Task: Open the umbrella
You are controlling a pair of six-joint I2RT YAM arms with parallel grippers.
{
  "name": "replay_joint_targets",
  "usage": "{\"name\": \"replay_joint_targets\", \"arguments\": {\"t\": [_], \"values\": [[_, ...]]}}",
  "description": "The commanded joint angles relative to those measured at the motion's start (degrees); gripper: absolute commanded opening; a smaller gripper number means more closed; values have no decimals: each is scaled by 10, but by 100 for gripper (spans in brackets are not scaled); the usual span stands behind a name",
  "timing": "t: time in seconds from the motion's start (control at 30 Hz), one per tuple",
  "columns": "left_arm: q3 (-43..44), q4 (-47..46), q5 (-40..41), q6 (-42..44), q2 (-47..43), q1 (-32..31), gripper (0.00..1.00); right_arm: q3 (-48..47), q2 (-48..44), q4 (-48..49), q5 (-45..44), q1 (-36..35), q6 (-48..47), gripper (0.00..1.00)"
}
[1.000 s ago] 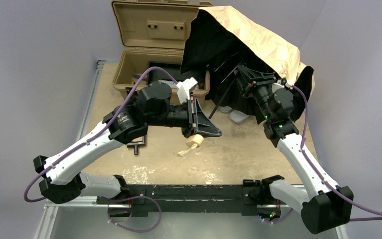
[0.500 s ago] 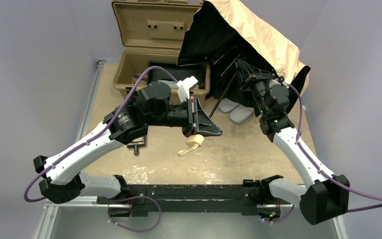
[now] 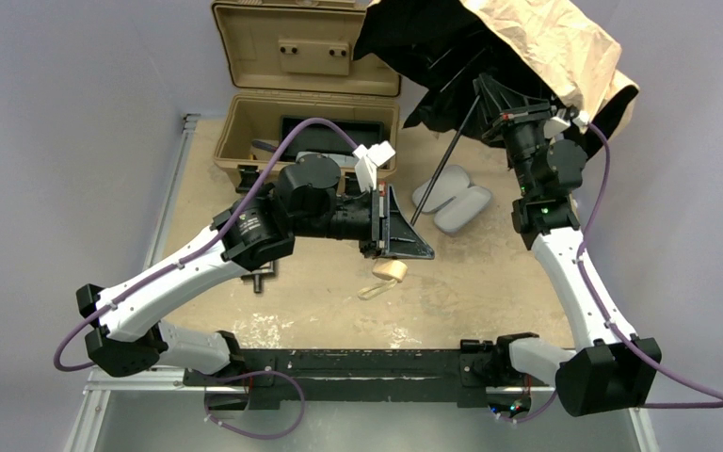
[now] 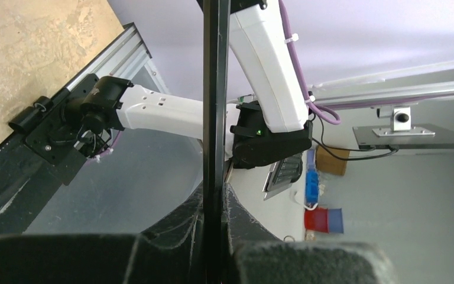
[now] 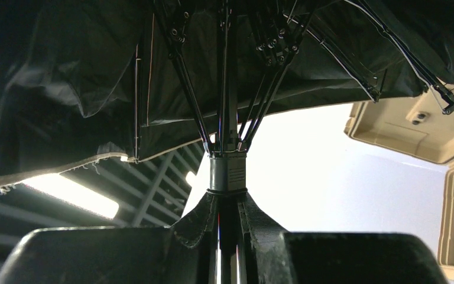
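Observation:
The umbrella's cream-tan canopy (image 3: 555,42) with black lining is part spread at the back right. Its thin shaft (image 3: 442,160) slants down to the tan knob handle (image 3: 391,270) with its strap, high above the table. My left gripper (image 3: 405,240) is shut on the shaft just above the handle; in the left wrist view the dark shaft (image 4: 216,89) runs up from between my shut fingers (image 4: 216,236). My right gripper (image 3: 490,94) is shut on the shaft just under the runner (image 5: 227,171), where the black ribs (image 5: 183,77) fan out under the canopy; its fingers (image 5: 227,231) clamp the shaft.
The open tan toolbox (image 3: 311,66) stands at the back left, its lid up; it also shows in the right wrist view (image 5: 414,127). The lavender-grey hard case (image 3: 452,200) lies on the table under the shaft. A small dark part (image 3: 259,278) lies by the left arm.
My right gripper has moved up and back along the shaft, and the canopy has risen and spread wider. My left gripper shifted a little right with the handle.

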State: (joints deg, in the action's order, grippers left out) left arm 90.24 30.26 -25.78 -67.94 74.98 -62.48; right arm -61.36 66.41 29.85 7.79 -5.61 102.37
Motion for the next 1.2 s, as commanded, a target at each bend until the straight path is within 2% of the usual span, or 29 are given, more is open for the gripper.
{"name": "replay_joint_targets", "arguments": {"t": [0.0, 0.37, 0.57, 0.87, 0.97, 1.03, 1.17], "values": [[-13, 140, -173, 35, -28, -82, 0, -56, 45, 55, -165, 104, -3, 9], [-95, 175, -171, 48, -50, -103, 0, -144, 103, 66, -177, 191, 42, 13], [-111, 196, -156, 60, -39, -105, 0, -215, 137, 50, -214, 197, 110, 16], [-142, 192, -141, 63, -22, -105, 0, -321, 193, 29, -239, 197, 157, 17], [-141, 202, -122, 69, -16, -104, 0, -346, 199, 35, -214, 197, 135, 11], [-125, 202, -107, 71, -9, -104, 0, -342, 190, 47, -168, 197, 107, 5], [-59, 225, -76, 87, 22, -103, 0, -282, 133, 58, -85, 190, 6, 0]]}}
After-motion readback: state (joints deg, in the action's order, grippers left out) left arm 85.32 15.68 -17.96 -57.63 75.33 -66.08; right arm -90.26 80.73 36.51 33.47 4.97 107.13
